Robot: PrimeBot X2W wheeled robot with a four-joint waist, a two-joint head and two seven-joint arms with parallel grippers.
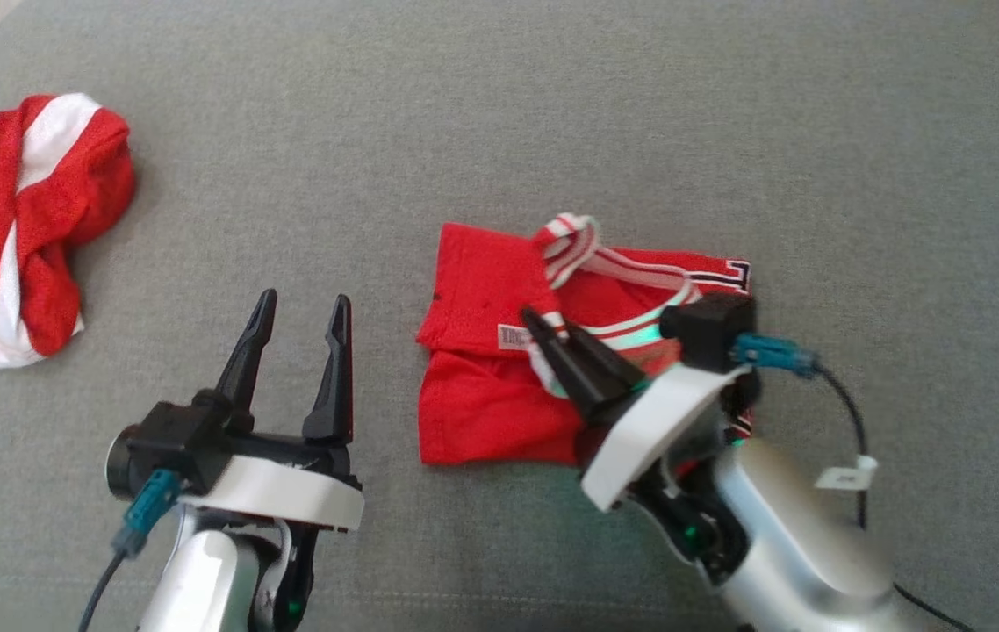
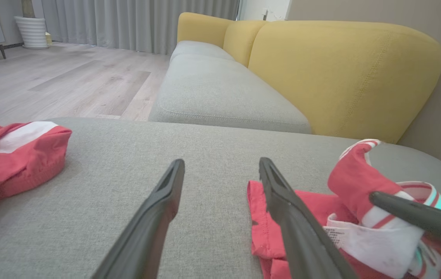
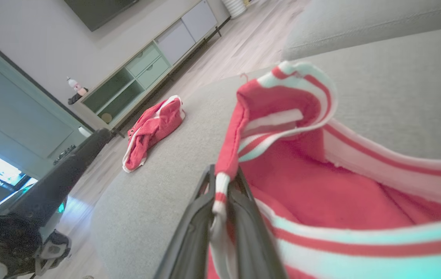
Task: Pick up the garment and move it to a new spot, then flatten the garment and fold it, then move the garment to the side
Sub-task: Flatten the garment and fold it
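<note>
1. Red garment (image 1: 482,386) lies at the grey cushion's (image 1: 552,105) middle.
2. Right gripper (image 1: 548,326) is clamped on its striped trim (image 1: 570,241) there.
3. Left gripper (image 1: 304,303), jaws apart, hovers over the cushion's near left.
4. Red-and-white jersey (image 1: 25,228) lies crumpled at the cushion's left edge.

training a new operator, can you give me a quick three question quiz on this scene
1. Which jaws grip the garment's striped trim? A left jaws, B right jaws, C neither.
2. True or false: the left jaws are shut.
3. Fill in: the crumpled jersey lies to the robot's ____ of the garment.
Key: 1 B; 2 false; 3 left.
</note>
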